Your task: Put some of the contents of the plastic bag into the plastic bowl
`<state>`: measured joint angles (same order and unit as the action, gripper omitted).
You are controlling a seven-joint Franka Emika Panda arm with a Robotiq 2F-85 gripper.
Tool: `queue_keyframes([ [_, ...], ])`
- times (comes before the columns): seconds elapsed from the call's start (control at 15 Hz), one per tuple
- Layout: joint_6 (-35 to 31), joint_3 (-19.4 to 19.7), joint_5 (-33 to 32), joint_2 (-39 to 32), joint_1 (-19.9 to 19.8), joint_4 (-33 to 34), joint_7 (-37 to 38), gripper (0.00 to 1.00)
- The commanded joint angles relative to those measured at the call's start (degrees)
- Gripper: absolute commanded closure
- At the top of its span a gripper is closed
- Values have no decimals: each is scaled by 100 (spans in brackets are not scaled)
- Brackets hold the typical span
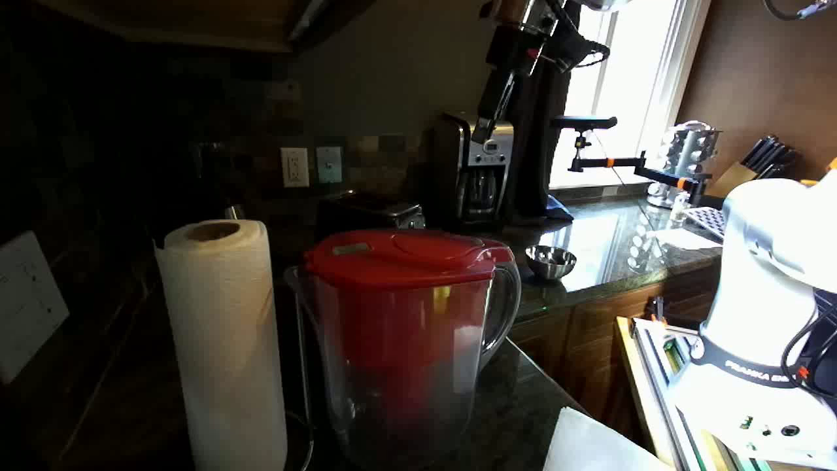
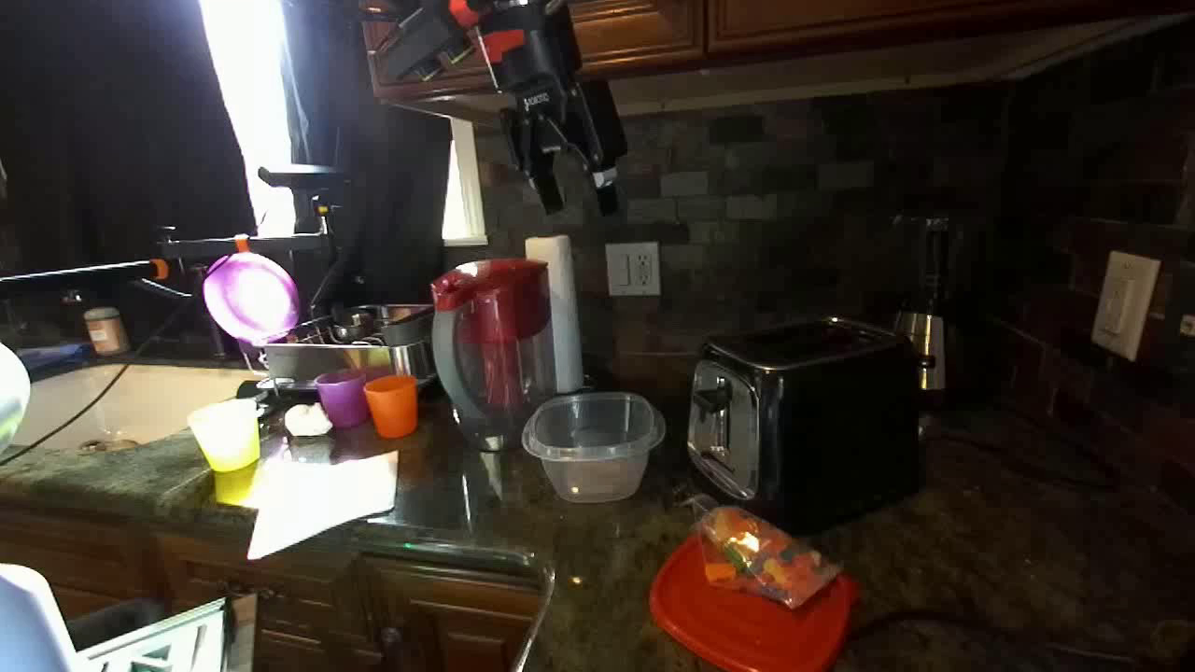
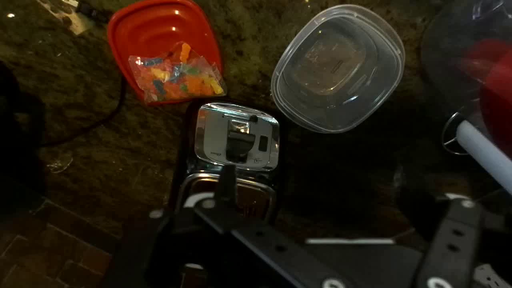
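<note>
Paper towels (image 1: 222, 353) and, at three o'clock from them, a red-topped pitcher (image 1: 399, 347) stand nearest the camera in an exterior view, blocking part of the surface (image 2: 597, 569) behind. Around the clear plastic bowl (image 2: 595, 481), mouth up in an exterior view, that surface opens out at six o'clock, and its edge bends by at seven. A strip of it also runs between the bowl and the red lid (image 2: 728, 630), which lies between four and five. On the lid rests the plastic bag (image 2: 770, 558) of coloured pieces (image 3: 195, 86), one end overhanging the rim on the side of the toaster (image 2: 822, 434). High up, at twelve o'clock from the bowl, hangs the gripper (image 2: 579, 198), its jaws spread apart, well away from bowl and bag. A wall cabinet (image 2: 784, 19) sits behind it at one. The toaster stands at three from the bowl, just beside the bag; the pitcher is near at ten. Around nine come an orange cup (image 2: 392, 408), a purple cup (image 2: 342, 399) and a yellow cup (image 2: 226, 435), with a white sheet (image 2: 327, 495) just in front.
</note>
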<state>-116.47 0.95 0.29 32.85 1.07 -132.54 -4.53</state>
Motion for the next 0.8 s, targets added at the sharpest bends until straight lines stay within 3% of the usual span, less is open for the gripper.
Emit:
queue_keyframes([
  [0.0, 14, -1, -1, -4, 1, 14, 2, 0],
  [0.47, 14, -1, -1, -4, 1, 14, 2, 0],
  [0.73, -6, -79, -184, -199, -399, -85, 879, 0],
])
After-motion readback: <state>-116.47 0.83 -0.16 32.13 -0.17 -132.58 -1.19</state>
